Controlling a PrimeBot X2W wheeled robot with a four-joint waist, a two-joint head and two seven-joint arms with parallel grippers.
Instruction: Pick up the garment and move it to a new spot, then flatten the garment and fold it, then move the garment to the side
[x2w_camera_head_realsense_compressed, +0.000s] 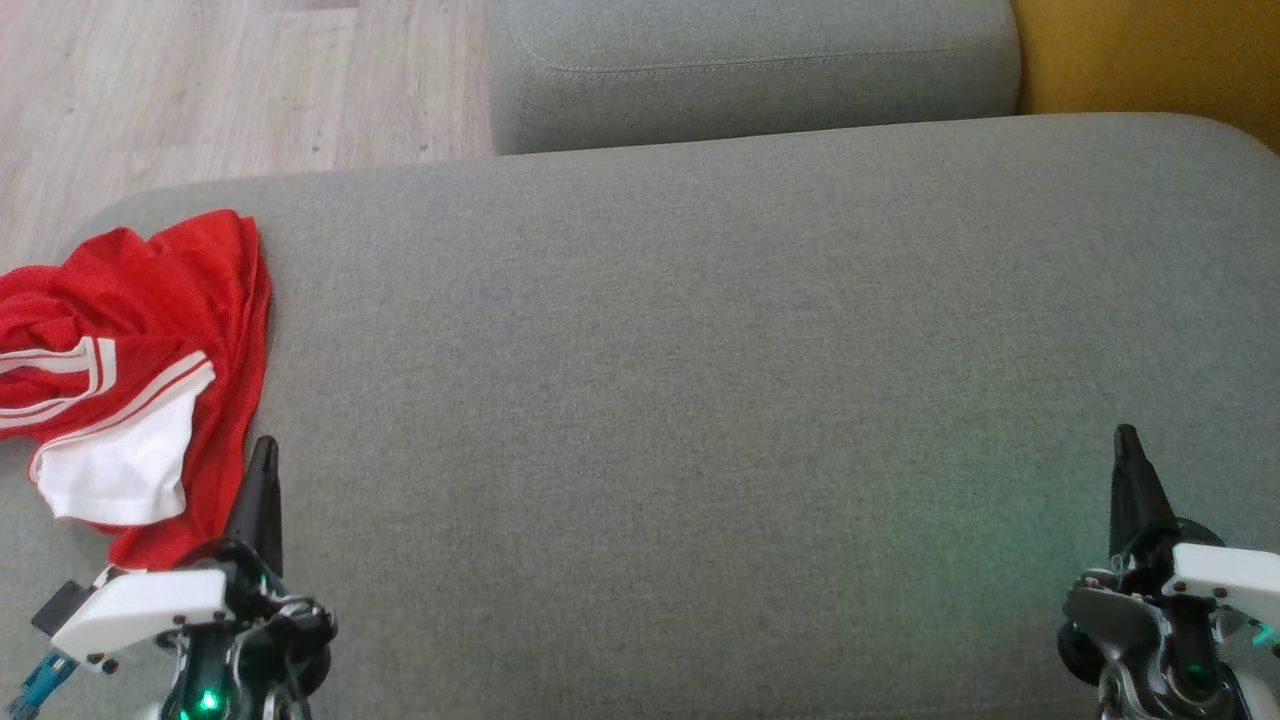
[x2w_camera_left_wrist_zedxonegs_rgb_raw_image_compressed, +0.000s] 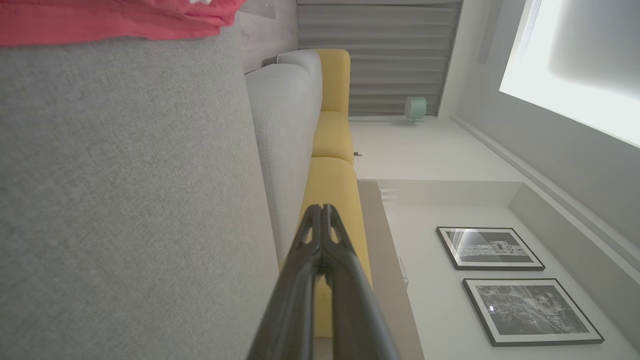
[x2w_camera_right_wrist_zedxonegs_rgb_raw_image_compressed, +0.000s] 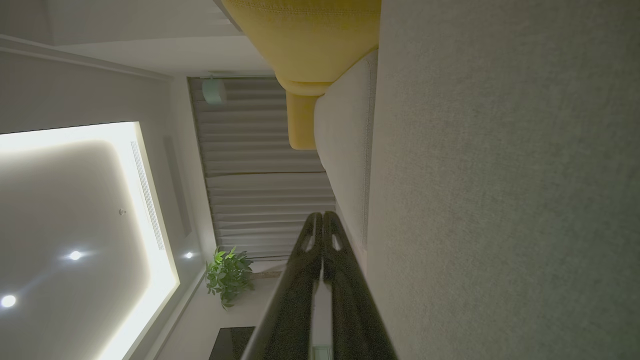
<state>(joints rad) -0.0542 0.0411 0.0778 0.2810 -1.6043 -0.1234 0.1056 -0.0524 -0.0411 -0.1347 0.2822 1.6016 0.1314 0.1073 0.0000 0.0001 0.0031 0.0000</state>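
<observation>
One red garment (x2w_camera_head_realsense_compressed: 150, 330); two claws: left claw (x2w_camera_head_realsense_compressed: 264, 447), right claw (x2w_camera_head_realsense_compressed: 1126, 436); two framed pictures (x2w_camera_left_wrist_zedxonegs_rgb_raw_image_compressed: 490, 248); one plant (x2w_camera_right_wrist_zedxonegs_rgb_raw_image_compressed: 229, 275).

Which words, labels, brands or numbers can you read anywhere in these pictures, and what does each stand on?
None can be read.
The red garment shows white stripes and a white panel, no lettering.
The framed pictures bear no legible writing.

Carries long black fingers (x2w_camera_left_wrist_zedxonegs_rgb_raw_image_compressed: 295, 290) on the left gripper (x2w_camera_head_realsense_compressed: 264, 450) and right gripper (x2w_camera_head_realsense_compressed: 1127, 437), tapered to fine tips and pierced by small slots near the ends. Wears angular white housings (x2w_camera_head_realsense_compressed: 140, 610) dotted with dark screws. Shows a dark grey joint (x2w_camera_head_realsense_compressed: 1100, 610) on the right, plus a green light (x2w_camera_head_realsense_compressed: 207, 700) and blue connector (x2w_camera_head_realsense_compressed: 40, 685) on the left.
</observation>
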